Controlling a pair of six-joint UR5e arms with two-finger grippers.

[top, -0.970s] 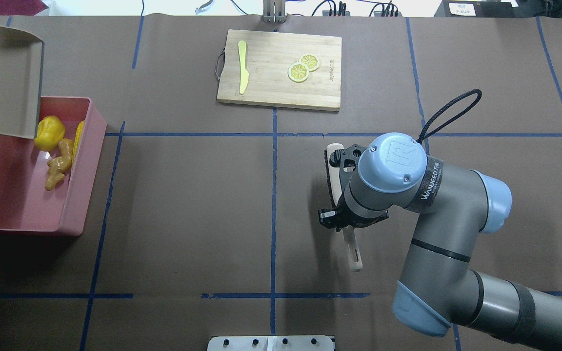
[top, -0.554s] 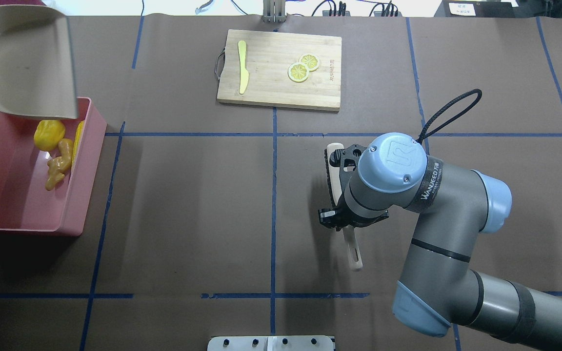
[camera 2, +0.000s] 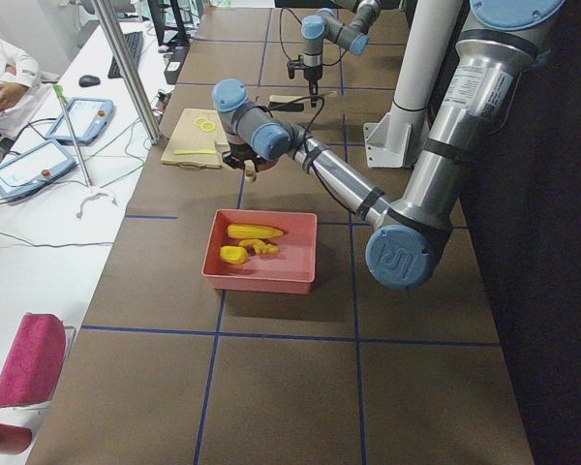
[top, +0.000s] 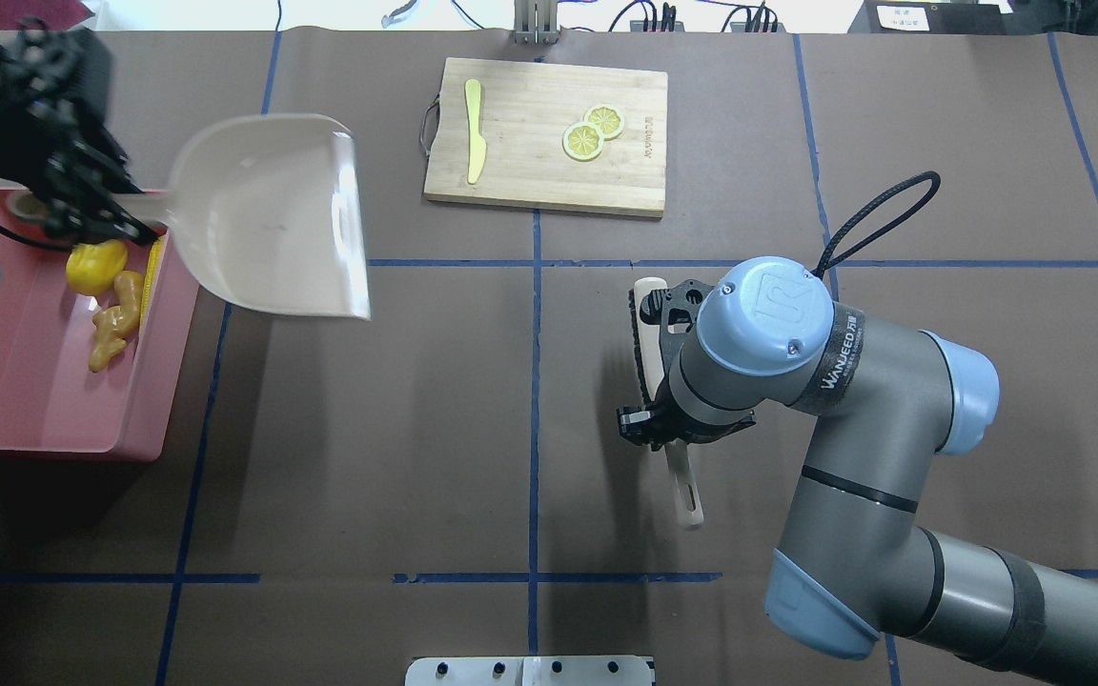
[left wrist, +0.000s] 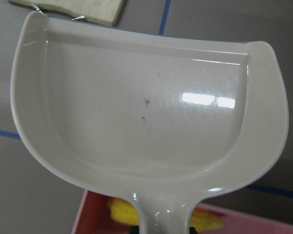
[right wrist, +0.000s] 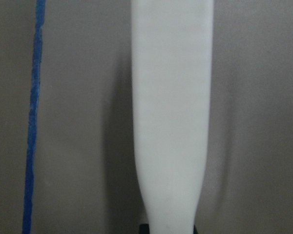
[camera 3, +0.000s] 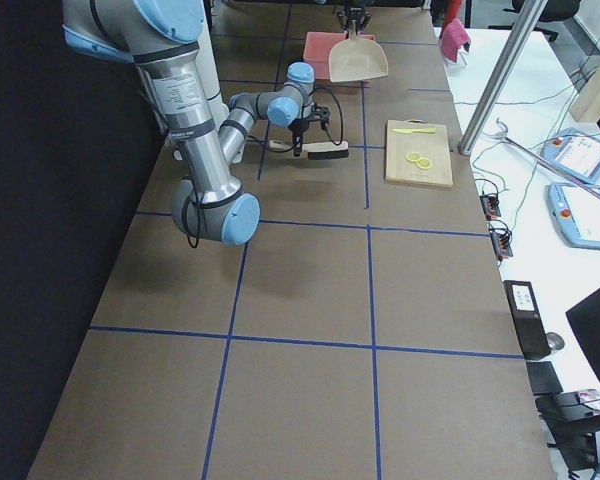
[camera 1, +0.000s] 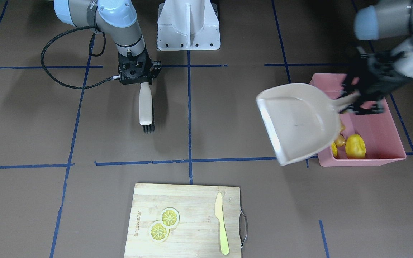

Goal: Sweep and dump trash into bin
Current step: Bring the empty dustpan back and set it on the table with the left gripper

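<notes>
**Three pieces in the bin, the pan empty**

We find the left claw (top: 125,211) pinching the handle of the beige dustpan (top: 268,214), which hangs clear of the table (top: 416,429). Just under the claw, inside the pink bin (top: 25,410), lie the potato-like piece (top: 96,267), the corn cob (top: 154,276) and the ginger root (top: 115,324), bunched at the end below the wrist. The pan's long axis runs from the claw out across the table, lip pointing away from the bin, and the wrist view shows its floor bare. We judge the dump done, with only setting the pan down left. Flat brown paper with blue tape lines lies ahead of the lip. Well beyond it, the right claw (camera 1: 142,81) is clamped on the brush (camera 1: 145,105), and nearer the pan sits the cutting board (top: 549,138).
</notes>
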